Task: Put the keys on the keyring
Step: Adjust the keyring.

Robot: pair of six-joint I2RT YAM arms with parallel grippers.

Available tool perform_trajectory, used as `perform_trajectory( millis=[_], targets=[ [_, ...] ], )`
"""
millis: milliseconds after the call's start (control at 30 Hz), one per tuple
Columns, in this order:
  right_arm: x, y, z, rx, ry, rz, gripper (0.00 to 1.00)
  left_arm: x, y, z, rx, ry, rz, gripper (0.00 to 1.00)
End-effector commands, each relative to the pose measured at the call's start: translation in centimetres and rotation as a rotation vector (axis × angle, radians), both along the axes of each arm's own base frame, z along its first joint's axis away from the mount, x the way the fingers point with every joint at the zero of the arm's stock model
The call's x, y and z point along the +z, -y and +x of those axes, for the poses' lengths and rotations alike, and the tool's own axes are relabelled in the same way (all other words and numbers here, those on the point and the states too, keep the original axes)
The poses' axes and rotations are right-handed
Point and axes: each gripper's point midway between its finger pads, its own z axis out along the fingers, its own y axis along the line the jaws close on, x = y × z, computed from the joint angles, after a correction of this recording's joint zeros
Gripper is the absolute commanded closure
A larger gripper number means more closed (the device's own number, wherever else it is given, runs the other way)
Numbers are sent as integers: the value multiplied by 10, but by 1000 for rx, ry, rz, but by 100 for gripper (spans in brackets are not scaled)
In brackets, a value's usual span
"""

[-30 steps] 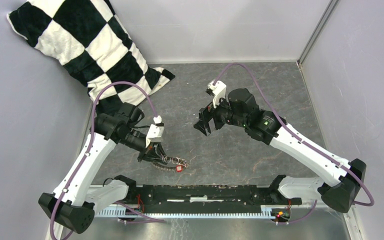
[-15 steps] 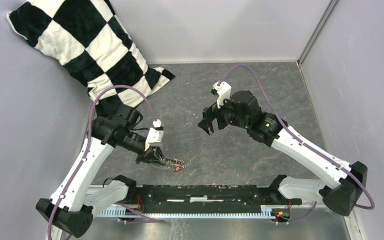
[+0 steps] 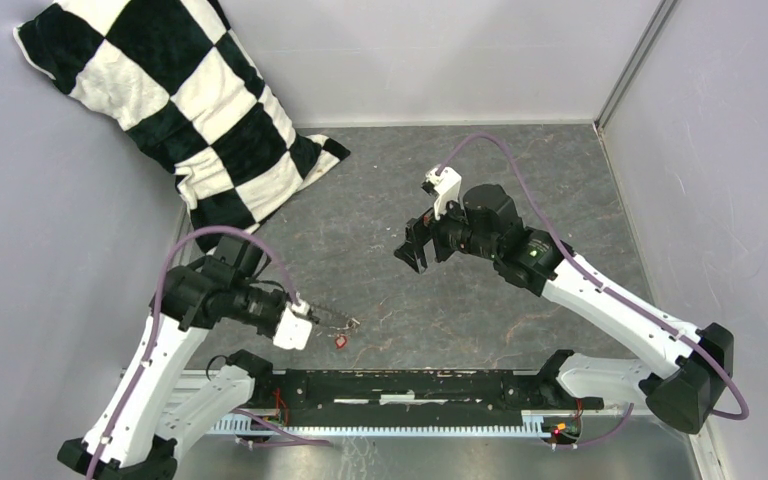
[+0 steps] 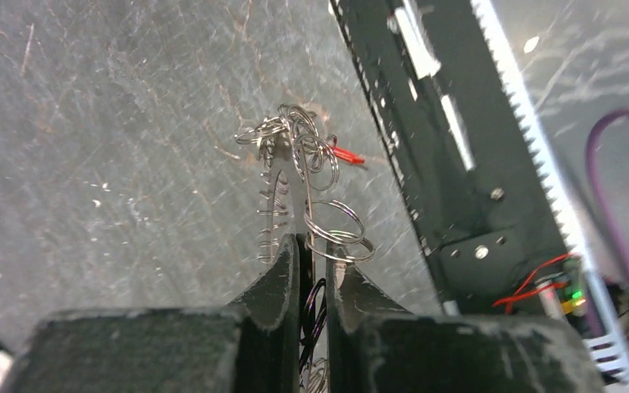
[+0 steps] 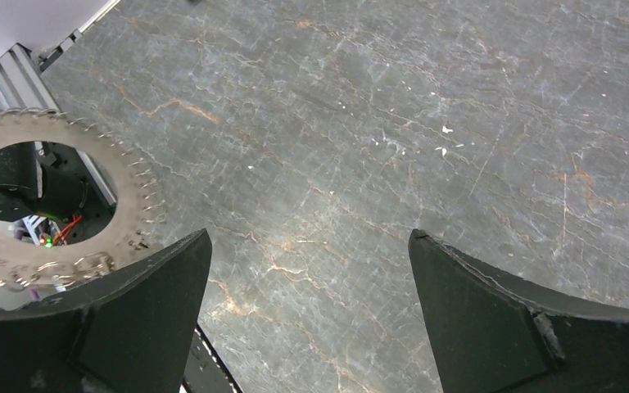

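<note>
The keyring (image 3: 336,320), a flat grey ring with thin wire coiled along its edge and a red tag (image 3: 341,342), hangs from my left gripper (image 3: 310,322) near the table's front left. In the left wrist view the left gripper (image 4: 312,246) is shut on the keyring (image 4: 299,151), with the red tag (image 4: 345,153) at its far end. My right gripper (image 3: 410,250) is open and empty above the table's middle. In the right wrist view the right gripper (image 5: 308,237) is wide open and the keyring (image 5: 135,180) shows as a circle at the left. I cannot make out the key.
A black-and-white checkered pillow (image 3: 180,100) leans in the back left corner. A black rail (image 3: 410,385) runs along the near edge, also in the left wrist view (image 4: 426,139). Grey walls close in the left, back and right sides.
My left arm has drawn back toward the near left and turned its wrist, carrying the keyring with it. My right gripper has shifted slightly and stays open.
</note>
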Motion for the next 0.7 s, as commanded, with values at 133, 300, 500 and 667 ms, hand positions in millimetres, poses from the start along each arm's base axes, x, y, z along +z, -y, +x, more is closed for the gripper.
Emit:
perform_trajectory(
  millis=[133, 300, 500, 667],
  targets=[
    [8, -8, -2, 40, 27, 56, 2, -40, -26, 13, -405, 577, 163, 98],
    [0, -13, -7, 70, 6, 78, 2, -40, -23, 12, -540, 724, 155, 98],
    [-17, -24, -28, 182, -18, 145, 2, -34, -22, 11, -660, 900, 162, 98],
    [-5, -23, -40, 300, 132, 168, 2, -19, -17, 17, -676, 1017, 153, 98]
  ],
)
